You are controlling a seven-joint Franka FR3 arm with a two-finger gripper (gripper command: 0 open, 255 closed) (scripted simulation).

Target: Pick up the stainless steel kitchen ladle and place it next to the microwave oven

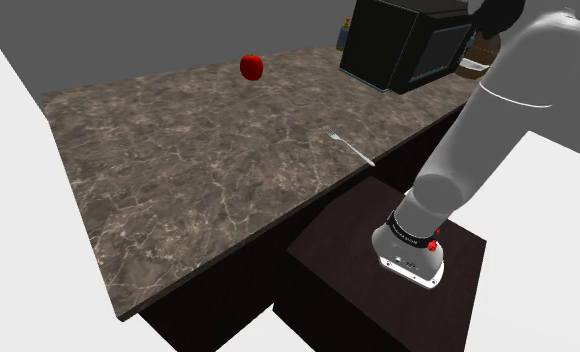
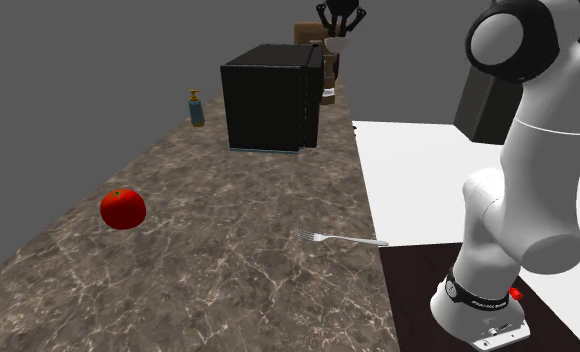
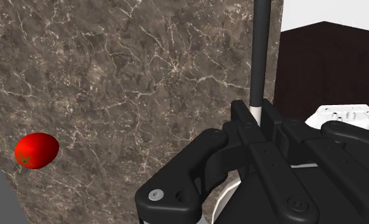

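Wrist view: ladle (image 3: 261, 51) clasped within the gripper (image 3: 256, 122).

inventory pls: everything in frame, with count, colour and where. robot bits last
veined stone countertop: 1, brown-grey with pale veins, under all the items
boxy microwave oven: 1, black, far end of the countertop
small bottle: 1, teal with yellow top, beside the microwave at the wall side
brown barrel-like object: 1, brown, behind the microwave, too hidden to identify
round tomato-like fruit: 1, red, on the countertop, well apart from the fork
metal fork: 1, silver, lying flat by the countertop edge next to the stand
slim ladle handle: 1, dark with a pale end, held above the countertop
box stand: 1, dark brown, against the countertop
Franka arm: 1, white
two-finger gripper: 1, black, jaws shut on the handle
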